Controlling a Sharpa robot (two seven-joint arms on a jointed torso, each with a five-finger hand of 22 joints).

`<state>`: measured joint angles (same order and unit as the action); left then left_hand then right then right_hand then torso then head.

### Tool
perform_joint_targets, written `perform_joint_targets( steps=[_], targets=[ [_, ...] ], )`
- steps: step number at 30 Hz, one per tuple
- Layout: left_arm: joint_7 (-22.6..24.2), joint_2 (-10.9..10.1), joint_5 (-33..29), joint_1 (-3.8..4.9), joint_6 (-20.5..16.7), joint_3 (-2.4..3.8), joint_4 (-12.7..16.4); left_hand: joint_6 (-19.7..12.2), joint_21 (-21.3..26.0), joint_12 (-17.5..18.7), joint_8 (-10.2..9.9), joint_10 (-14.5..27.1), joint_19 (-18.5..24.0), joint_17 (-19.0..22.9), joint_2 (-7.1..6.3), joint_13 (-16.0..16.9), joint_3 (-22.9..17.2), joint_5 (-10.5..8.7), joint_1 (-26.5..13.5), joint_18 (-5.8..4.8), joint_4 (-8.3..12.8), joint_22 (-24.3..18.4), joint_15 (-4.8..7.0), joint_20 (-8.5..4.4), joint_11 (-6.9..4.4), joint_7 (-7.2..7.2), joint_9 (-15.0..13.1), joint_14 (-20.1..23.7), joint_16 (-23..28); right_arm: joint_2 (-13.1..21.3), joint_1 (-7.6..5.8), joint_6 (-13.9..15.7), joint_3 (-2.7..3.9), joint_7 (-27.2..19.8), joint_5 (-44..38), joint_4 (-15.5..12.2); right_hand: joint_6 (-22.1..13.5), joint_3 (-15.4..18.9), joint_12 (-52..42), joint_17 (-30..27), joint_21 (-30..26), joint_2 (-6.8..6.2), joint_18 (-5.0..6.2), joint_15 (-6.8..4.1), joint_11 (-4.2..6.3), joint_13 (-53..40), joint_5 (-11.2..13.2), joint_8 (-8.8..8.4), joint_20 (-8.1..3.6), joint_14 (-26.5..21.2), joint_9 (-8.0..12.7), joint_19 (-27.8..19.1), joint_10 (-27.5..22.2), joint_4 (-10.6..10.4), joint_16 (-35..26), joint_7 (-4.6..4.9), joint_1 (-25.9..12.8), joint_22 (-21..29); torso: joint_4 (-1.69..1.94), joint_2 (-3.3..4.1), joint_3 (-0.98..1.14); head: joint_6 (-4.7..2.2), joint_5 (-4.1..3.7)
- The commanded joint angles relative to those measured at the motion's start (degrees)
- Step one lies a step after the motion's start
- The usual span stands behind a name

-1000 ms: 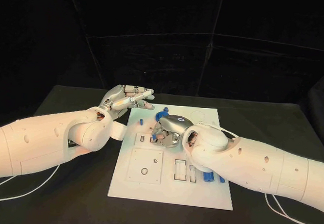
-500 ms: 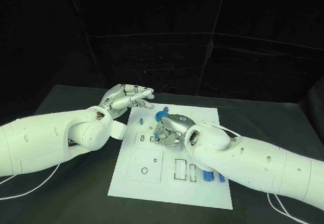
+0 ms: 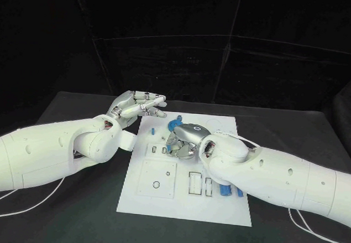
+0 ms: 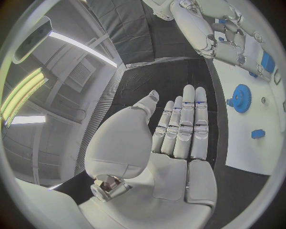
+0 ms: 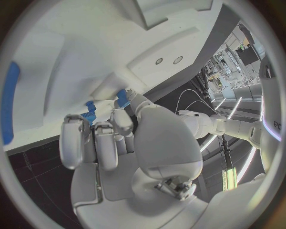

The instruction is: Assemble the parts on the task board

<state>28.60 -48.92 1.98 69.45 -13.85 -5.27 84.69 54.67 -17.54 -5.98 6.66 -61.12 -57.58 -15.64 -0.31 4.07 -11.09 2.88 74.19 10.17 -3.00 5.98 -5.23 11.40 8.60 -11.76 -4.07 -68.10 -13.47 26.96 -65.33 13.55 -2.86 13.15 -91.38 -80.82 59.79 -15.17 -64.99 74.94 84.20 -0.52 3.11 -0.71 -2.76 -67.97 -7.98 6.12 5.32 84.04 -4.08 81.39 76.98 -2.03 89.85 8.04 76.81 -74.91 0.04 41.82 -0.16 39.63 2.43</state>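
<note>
The white task board [image 3: 185, 205] lies in the middle of the table. My right hand [image 3: 182, 141] hovers low over its far half with the fingers curled down. Its fingertips [image 5: 76, 125] close on a small blue part [image 5: 89, 109], and a second blue piece [image 5: 122, 97] sits right beside them. My left hand [image 3: 136, 105] is held up at the board's far left corner, fingers straight and apart [image 4: 185, 124], holding nothing. A blue gear [image 4: 241, 98] stands on the board's far end [image 3: 175, 123].
A small blue piece [image 3: 157, 129] lies on the board near the left hand. Several blue bars [image 3: 225, 189] rest by the slots on the right of the board, close under my right forearm. A square raised plate takes up the near left.
My right hand has shifted slightly over the same spot on the board, still curled on the blue part. The left hand stays raised and unmoved.
</note>
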Motion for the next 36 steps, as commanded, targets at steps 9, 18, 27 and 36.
perform_joint_targets(
  steps=[9,18,27,36],
  targets=[
    [0.38,0.05,-0.14,0.10,0.53,0.06,0.04,0.48,0.31,0.32,-0.29,-0.40,-0.28,-0.15,0.46,-0.07,-0.03,-0.01,0.17,0.33,0.54,-0.13,-0.03,0.17,0.00,-0.14,0.07,0.48,0.29,-0.07,0.32,-1.47,-0.36,2.57,-1.51,0.12,-1.29,-0.18,1.62,15.06,-0.58,-1.85,0.01,0.64,-0.74,1.16,0.12,-1.19,0.76,5.96,0.20,-0.28,-0.84,-0.27,0.15,0.43,-1.21,-0.76,0.03,0.01,0.04,0.09,0.15],
    [0.26,0.06,-0.14,0.10,0.56,0.06,0.01,0.48,0.31,0.32,-0.29,-0.40,-0.28,-0.15,0.46,-0.07,-0.03,-0.01,0.17,0.33,0.54,-0.13,-0.03,0.17,0.00,-0.14,0.07,0.48,0.29,-0.23,0.39,-0.52,-0.36,3.02,-1.60,0.12,-2.20,0.24,2.03,15.06,-0.78,-2.79,0.09,0.94,-1.05,1.52,-0.52,-1.66,1.04,5.96,0.19,-0.50,-1.12,-0.65,0.15,0.76,-2.09,-0.41,0.04,-0.01,0.01,0.06,-0.05],
    [0.16,0.05,-0.14,0.10,0.57,0.06,0.02,0.48,0.31,0.32,-0.29,-0.40,-0.28,-0.15,0.46,-0.07,-0.03,-0.01,0.17,0.33,0.54,-0.13,-0.03,0.17,0.00,-0.14,0.07,0.48,0.29,-0.33,0.42,0.87,-0.36,3.35,-1.62,0.16,-4.02,2.23,2.44,15.06,-0.97,-4.15,0.16,1.32,-1.46,1.95,-0.37,-2.22,1.43,5.96,0.18,-0.67,-1.45,-2.04,0.15,1.09,-4.16,-0.12,0.02,0.00,0.02,0.04,-0.10],
    [0.03,0.00,-0.14,0.10,0.63,0.06,-0.02,0.48,0.31,0.32,-0.29,-0.40,-0.28,-0.15,0.46,-0.07,-0.03,-0.01,0.17,0.33,0.54,-0.13,-0.03,0.17,0.00,-0.14,0.07,0.48,0.29,0.00,0.60,5.58,-0.36,2.89,-1.62,-0.32,-6.52,6.99,2.35,15.06,-1.15,-5.28,0.20,1.78,-2.01,2.03,0.30,-2.25,1.87,5.96,0.11,-0.80,-1.76,-5.51,0.15,1.58,-6.73,0.11,0.01,0.02,0.05,0.02,-0.18]
  ],
)
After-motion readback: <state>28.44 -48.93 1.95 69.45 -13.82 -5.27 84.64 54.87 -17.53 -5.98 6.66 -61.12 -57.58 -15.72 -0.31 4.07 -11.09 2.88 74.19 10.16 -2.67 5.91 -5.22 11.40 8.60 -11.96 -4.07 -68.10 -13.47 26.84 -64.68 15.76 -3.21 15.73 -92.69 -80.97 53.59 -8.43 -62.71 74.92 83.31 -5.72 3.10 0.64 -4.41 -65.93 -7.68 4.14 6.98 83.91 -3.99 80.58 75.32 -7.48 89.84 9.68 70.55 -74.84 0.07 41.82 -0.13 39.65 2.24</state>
